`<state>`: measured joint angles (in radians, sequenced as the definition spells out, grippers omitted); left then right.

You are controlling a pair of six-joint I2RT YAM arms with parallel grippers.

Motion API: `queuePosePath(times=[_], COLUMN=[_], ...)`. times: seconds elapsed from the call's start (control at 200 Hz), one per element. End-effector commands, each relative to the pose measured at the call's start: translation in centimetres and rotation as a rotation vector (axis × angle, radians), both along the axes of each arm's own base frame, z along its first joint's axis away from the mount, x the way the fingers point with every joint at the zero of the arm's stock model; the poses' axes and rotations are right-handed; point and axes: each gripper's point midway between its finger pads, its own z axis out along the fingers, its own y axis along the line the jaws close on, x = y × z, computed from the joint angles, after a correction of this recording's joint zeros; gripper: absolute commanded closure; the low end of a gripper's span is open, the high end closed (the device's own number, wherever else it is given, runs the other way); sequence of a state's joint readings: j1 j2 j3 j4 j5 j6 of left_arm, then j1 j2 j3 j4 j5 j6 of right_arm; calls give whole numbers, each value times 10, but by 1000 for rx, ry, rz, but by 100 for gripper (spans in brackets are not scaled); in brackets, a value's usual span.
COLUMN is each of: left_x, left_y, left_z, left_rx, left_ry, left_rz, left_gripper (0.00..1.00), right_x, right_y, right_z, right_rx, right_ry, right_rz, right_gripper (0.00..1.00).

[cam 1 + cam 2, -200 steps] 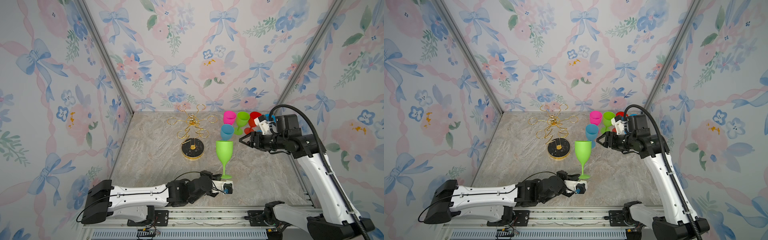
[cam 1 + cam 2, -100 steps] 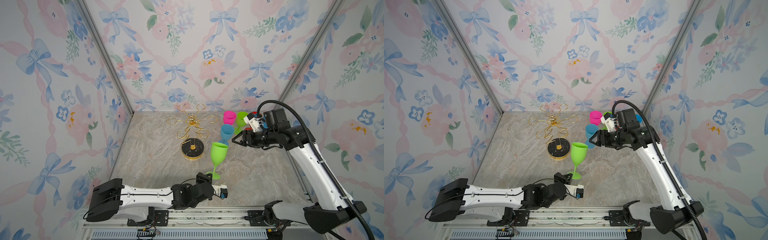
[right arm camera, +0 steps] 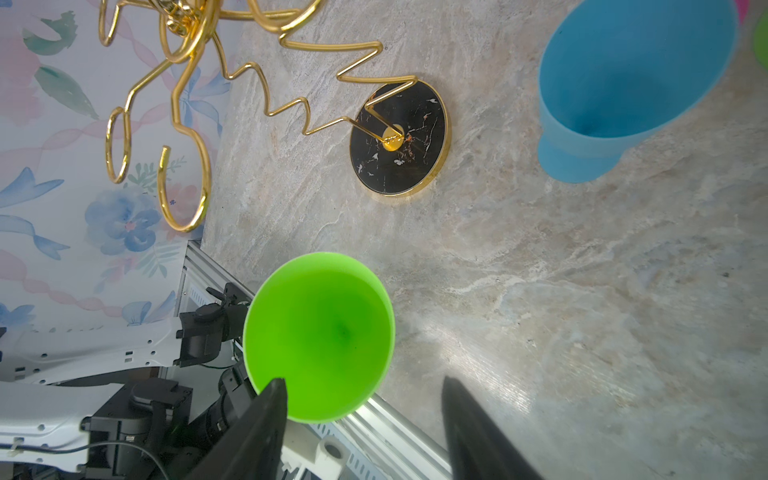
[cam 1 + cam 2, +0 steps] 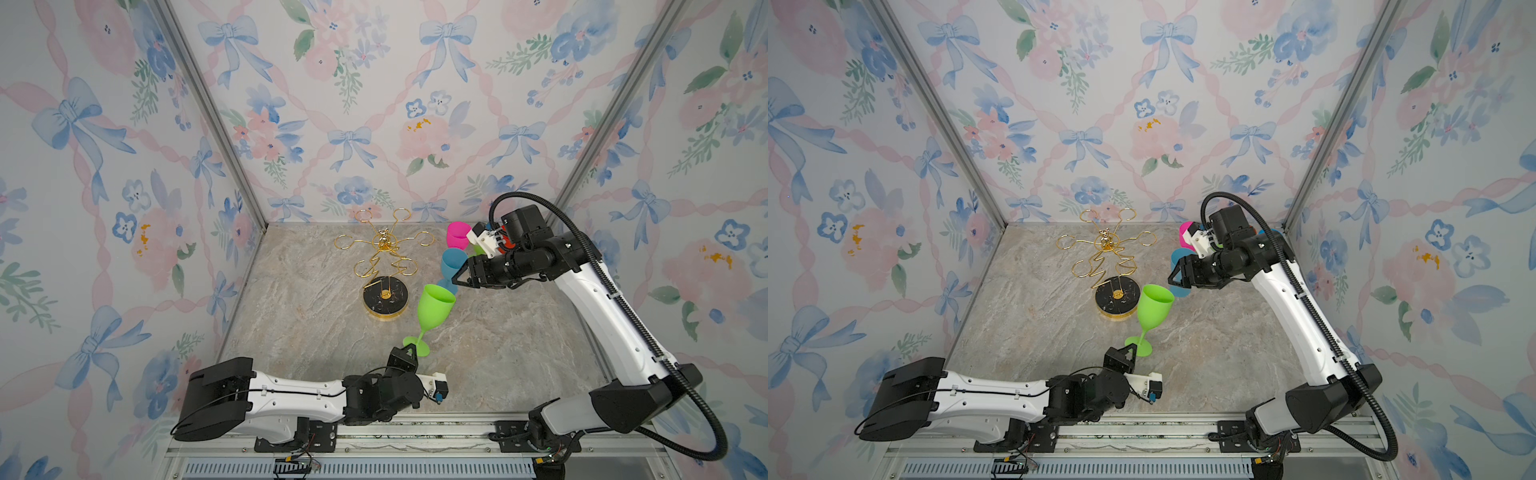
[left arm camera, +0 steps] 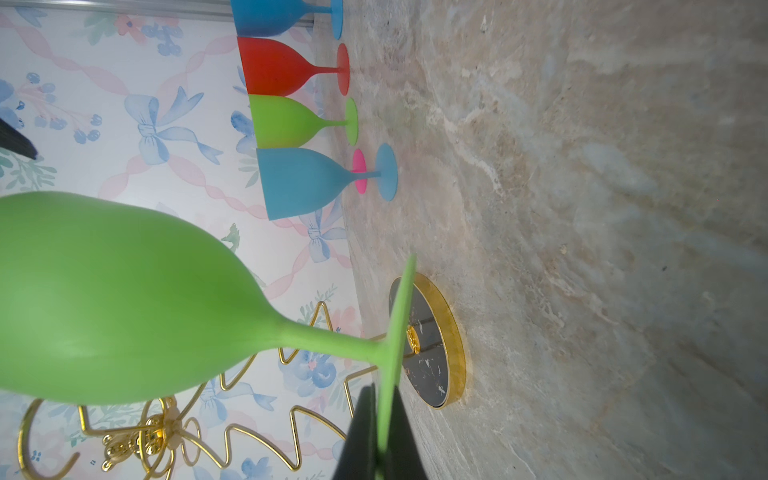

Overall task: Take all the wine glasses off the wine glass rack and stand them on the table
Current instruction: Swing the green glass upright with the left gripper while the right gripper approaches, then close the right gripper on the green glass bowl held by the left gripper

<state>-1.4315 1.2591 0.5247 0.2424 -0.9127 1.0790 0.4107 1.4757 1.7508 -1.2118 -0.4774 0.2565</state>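
Here's the green wine glass [image 4: 434, 303], clear of the wine glass rack [image 4: 384, 249] and sitting just near-right of the rack's round black marbled base [image 4: 384, 297]. It's matte lime green all over, with a deep rounded bowl, a slim stem and a flat round foot. The glass is tilted, bowl leaning to the far right, its open mouth showing in both top views.

The left gripper [image 4: 409, 355] reaches in low from the near edge. In the left wrist view its jaws are pinched tight on the thin edge of the foot. Whether the foot touches the tabletop [image 4: 498, 332], I cannot tell.

Now the right gripper [image 4: 459, 278] comes in from the right, just beside the bowl's rim, jaws spread apart and gripping nothing. In the right wrist view one finger [image 3: 270, 399] overlaps the rim, and contact there I cannot judge.

The gold rack stands upright at the far middle, its looped wire arms fanned around the post. Behind the right gripper stand a blue wine glass [image 4: 453, 262] and a pink wine glass [image 4: 457, 235], and the left wrist view also picks up a red wine glass [image 5: 282, 66].
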Motion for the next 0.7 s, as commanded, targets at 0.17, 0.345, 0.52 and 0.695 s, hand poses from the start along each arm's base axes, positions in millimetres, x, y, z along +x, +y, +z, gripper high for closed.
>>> queuePosePath(times=[0.17, 0.345, 0.52, 0.695], left_x=[4, 4, 3, 3], left_y=[9, 15, 17, 19], left_z=[9, 9, 14, 13], left_rx=[11, 25, 19, 37], left_ry=[-82, -98, -108, -119], left_rz=[20, 29, 24, 30], left_gripper=[100, 100, 100, 100], right_x=[-10, -14, -13, -12], right_y=[11, 17, 20, 21], right_z=[-8, -20, -28, -36], right_rx=[-54, -75, -77, -82], right_ry=[25, 49, 64, 83], right_rz=[74, 96, 100, 99], right_gripper=[43, 45, 47, 49])
